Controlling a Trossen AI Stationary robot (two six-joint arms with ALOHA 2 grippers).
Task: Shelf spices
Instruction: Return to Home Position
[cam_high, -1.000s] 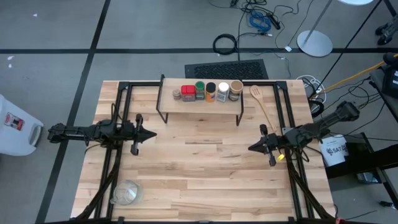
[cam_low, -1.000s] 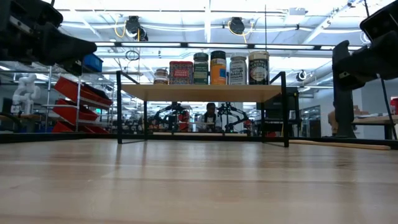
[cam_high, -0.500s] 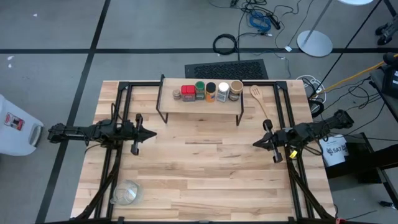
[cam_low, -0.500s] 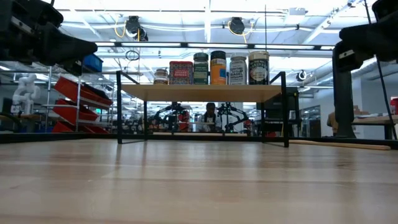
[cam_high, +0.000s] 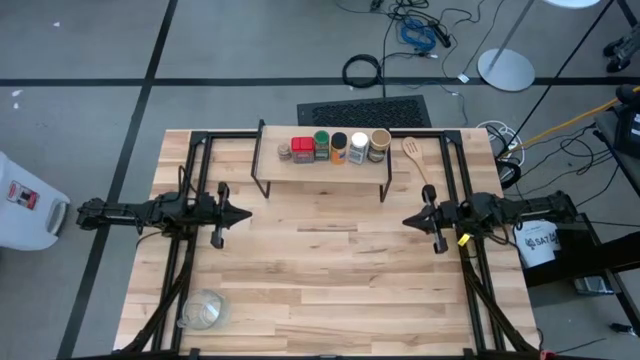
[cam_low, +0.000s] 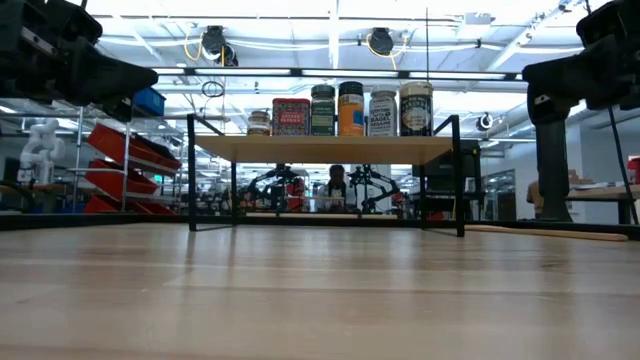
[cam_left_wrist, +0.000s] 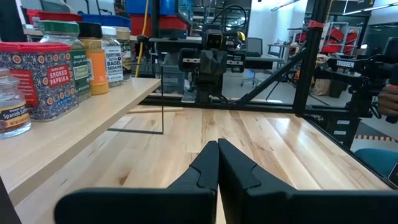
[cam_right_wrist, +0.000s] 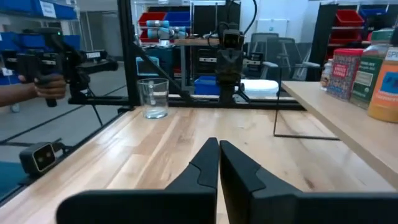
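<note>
Noted all six spices (cam_high: 334, 147) standing upright in one tight row along the top of the shelf (cam_high: 322, 172), red tin (cam_high: 302, 148) second from the shelf's left end. Counted nothing of the job left off the shelf.

Placed the left gripper (cam_high: 243, 215) out past the shelf's left front leg, above the table (cam_high: 330, 270), fingers (cam_left_wrist: 205, 165) pressed together on nothing. Placed the right gripper (cam_high: 408, 221) out past the shelf's right front leg, fingers (cam_right_wrist: 207, 163) likewise closed and empty.

Spotted a wooden spoon (cam_high: 420, 168) just beside the shelf's right end, handle running toward the right gripper. Spotted a glass mug (cam_high: 203, 309) well apart from the shelf, off its left front.

Judged the spoon the main hazard: liable to be caught by a low sweep of the right arm and driven into a shelf leg. Reckoned such a jolt enough to tip the tall, close-packed jars off the shelf.
</note>
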